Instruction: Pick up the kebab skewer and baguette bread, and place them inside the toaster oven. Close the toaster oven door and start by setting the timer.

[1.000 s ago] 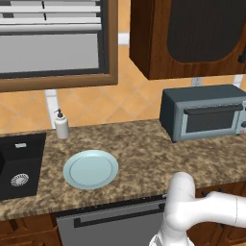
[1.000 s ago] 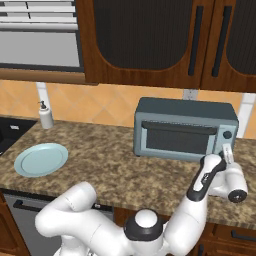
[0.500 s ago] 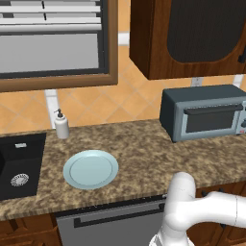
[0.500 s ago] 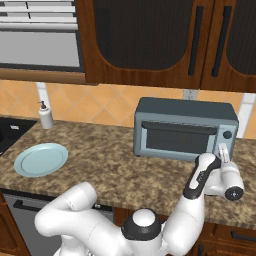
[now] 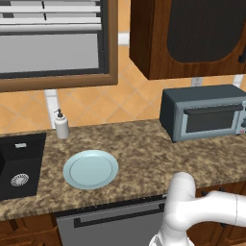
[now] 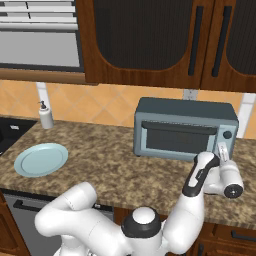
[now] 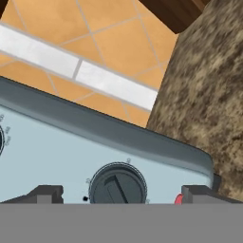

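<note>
The toaster oven (image 5: 206, 113) (image 6: 185, 127) stands on the counter at the right, and the toaster oven door (image 6: 177, 140) is shut with its bar handle along the top. My gripper (image 6: 223, 151) hangs in front of the oven's right control strip. In the hand view it is open (image 7: 122, 195), its fingertips (image 7: 45, 193) standing either side of a dark round timer knob (image 7: 117, 185) without touching it. The kebab skewer and the baguette bread are out of view.
A pale blue plate (image 5: 91, 168) (image 6: 41, 159) lies bare on the granite counter to the left. A soap dispenser (image 5: 61, 125) stands by the wall next to the black sink (image 5: 33, 166). Dark wood cabinets hang above the oven.
The gripper has edged a little left and up, closer to the oven's control strip. Its jaws stay equally wide.
</note>
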Motion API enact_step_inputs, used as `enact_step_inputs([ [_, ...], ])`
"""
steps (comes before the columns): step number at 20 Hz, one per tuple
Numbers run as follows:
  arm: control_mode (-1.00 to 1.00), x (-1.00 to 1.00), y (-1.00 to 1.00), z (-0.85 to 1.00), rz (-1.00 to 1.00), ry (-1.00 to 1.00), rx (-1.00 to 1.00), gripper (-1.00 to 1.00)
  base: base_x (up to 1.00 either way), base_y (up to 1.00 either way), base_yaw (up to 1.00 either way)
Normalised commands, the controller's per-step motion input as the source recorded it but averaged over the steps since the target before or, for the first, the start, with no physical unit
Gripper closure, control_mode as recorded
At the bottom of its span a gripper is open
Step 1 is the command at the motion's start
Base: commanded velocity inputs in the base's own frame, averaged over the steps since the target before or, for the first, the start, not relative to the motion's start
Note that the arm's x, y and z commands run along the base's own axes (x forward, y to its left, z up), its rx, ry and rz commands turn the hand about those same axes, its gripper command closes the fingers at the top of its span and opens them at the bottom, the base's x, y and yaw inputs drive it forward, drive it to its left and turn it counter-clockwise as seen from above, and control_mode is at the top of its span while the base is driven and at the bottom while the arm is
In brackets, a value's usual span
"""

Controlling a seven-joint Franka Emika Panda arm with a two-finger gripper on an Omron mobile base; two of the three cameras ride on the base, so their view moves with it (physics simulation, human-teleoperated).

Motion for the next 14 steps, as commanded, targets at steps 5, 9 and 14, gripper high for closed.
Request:
enact_step_inputs([
  [5,-1.00,0.00,0.00,0.00,0.00,0.00,0.00,1.00,0.00,0.00,0.00],
  [9,-1.00,0.24,0.00,0.00,0.00,0.00,0.00,1.00,0.00,0.00,0.00],
  [14,-1.00,0.25,0.00,0.00,0.00,0.00,0.00,1.00,0.00,0.00,0.00],
])
